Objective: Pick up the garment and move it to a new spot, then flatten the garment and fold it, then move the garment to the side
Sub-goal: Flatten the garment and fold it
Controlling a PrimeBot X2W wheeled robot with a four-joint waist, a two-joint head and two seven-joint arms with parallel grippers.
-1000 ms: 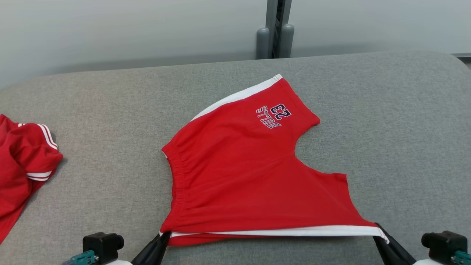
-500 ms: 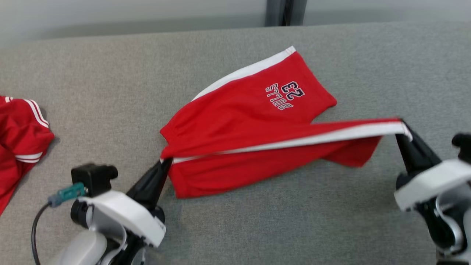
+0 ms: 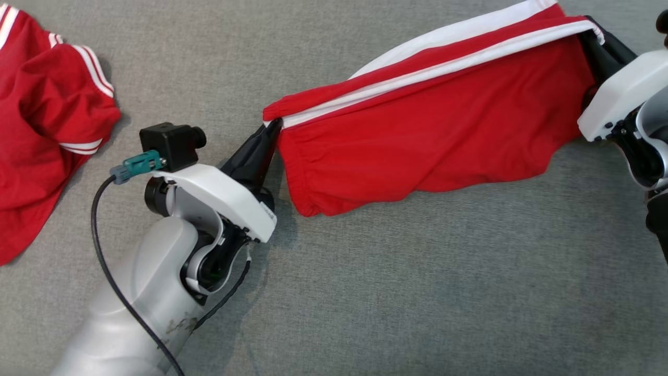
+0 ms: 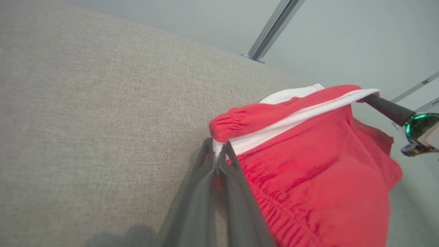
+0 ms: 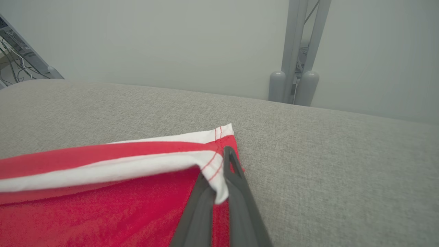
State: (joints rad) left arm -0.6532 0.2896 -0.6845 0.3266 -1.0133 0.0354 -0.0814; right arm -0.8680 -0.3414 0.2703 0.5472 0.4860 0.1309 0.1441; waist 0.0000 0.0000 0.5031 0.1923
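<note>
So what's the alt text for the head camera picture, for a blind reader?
Two robot arms hold red shorts stretched between them by the white-striped edge, left gripper at the waistband end, right gripper at the hem. Another red garment lies crumpled on the grey fabric surface at upper left.

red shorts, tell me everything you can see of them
The red shorts look like soft jersey, with a white side stripe and a gathered elastic waistband. They hang doubled over, stretched along the stripe between pinches: the fingers of the left gripper shut on the waistband corner, those of the right gripper shut on the hem corner. The loose panel sags toward the grey padded surface.
</note>
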